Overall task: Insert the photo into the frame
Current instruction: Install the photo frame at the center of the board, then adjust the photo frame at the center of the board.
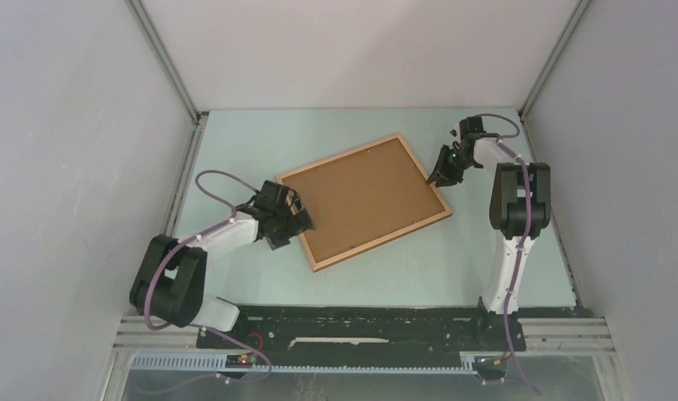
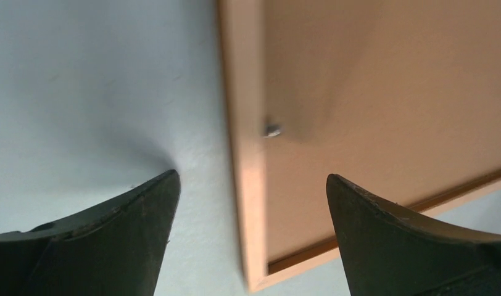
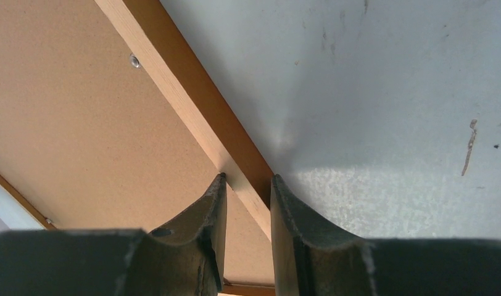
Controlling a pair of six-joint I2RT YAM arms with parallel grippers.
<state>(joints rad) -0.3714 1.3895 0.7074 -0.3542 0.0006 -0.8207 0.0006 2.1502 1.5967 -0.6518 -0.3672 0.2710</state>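
Frame (image 3: 192,114) lies back-up, centre of bench (image 1: 252,142), backing (image 1: 365,196) in it; photo not visible. Your right claw (image 3: 248,176) pinches the right rail, left claw (image 2: 252,174) is spread over the left rail. Looks light and stiff: grip the rails, gently.

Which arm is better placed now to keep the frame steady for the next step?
Right, probably. The right gripper is shut on one rail of the frame, so it holds it. The left gripper stands open over the opposite rail and grips nothing.
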